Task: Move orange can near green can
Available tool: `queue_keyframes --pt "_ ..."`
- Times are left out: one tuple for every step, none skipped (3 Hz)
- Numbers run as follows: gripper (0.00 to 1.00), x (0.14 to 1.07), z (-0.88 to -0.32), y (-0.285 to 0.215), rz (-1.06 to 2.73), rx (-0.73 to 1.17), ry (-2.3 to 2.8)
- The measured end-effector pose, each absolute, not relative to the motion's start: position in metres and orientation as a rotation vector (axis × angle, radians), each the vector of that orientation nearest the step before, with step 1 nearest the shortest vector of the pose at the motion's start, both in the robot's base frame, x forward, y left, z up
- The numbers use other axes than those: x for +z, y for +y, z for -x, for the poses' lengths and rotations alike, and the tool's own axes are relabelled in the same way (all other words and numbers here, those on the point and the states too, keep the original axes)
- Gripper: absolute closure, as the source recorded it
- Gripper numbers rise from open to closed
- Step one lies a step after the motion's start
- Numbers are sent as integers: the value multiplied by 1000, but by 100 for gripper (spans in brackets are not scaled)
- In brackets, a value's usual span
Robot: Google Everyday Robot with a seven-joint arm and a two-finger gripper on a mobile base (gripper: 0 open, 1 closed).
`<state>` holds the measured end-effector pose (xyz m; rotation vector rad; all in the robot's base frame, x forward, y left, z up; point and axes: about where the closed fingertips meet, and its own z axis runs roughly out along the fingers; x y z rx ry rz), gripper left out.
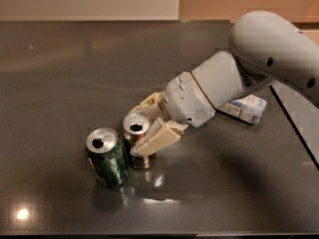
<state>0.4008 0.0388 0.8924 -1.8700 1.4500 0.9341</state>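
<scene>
The gripper (139,133) reaches in from the right edge of the dark tabletop (60,73) on a thick pale grey arm (269,49) and sits toward the near edge, a little left of its middle. Its cream fingers (155,139) stand wide open, one on each side of the orange can (134,125), with the nearer finger lying across the can's side, but they do not hold it. The orange can is upright with its silver top showing and its base on the tabletop. The green can (106,158) stands upright just beside it, on the side of the near left corner; whether the two touch cannot be told. A white and blue packet (246,108) lies behind the arm, toward the right edge.
</scene>
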Motion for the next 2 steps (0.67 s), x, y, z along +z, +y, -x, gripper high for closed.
queue_keyframes --pt "0 893 -400 40 1874 932 1447" --pt "0 893 -400 40 1874 932 1447"
